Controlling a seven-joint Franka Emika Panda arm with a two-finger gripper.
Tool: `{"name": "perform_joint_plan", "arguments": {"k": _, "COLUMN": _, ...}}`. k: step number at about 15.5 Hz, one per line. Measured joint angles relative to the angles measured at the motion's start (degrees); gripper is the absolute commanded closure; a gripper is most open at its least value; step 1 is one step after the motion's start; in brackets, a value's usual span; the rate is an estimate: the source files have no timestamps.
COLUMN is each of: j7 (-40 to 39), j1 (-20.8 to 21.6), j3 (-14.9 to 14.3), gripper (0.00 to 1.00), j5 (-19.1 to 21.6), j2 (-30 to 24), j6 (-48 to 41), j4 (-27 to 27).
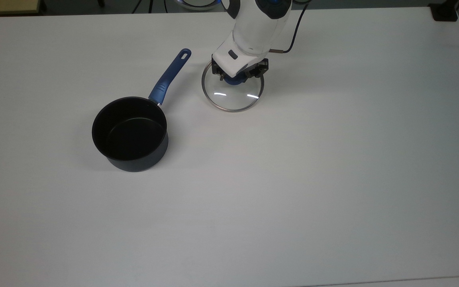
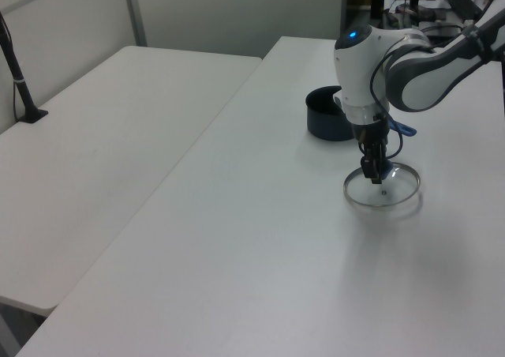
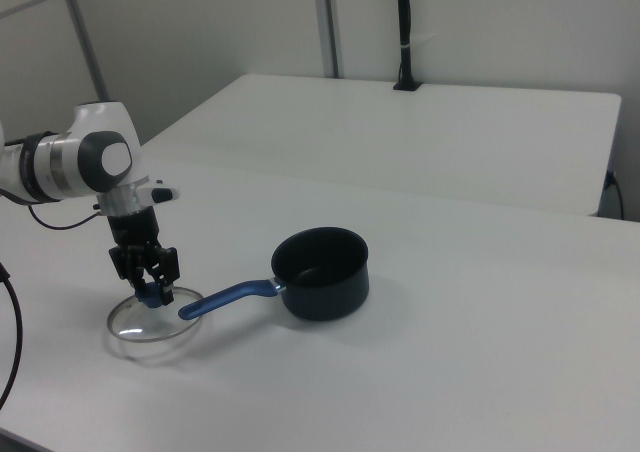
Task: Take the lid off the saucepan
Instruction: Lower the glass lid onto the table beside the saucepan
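Gripper (image 1: 235,78) clamped on lid (image 1: 232,95) knob nr table's (image 1: 333,179) far edge; glass, fragile, slippery, so knob's best hold. Saucepan (image 1: 130,133) open.

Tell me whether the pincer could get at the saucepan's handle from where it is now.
Probably yes: the pincer sits at the lid's knob, and bare table lies between the lid and the saucepan's handle.

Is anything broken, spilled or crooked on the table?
Nothing looks wrong. The saucepan stands upright and open, and the lid is held beside its handle just above the table, with the gripper at its blue knob.
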Motion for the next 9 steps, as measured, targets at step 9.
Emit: {"name": "perform_joint_plan", "arguments": {"k": 9, "j7": 0.0, "j1": 0.4, "j3": 0.0, "gripper": 0.27, "j5": -0.9, "j2": 0.8, "j6": 0.0, "j4": -0.3}}
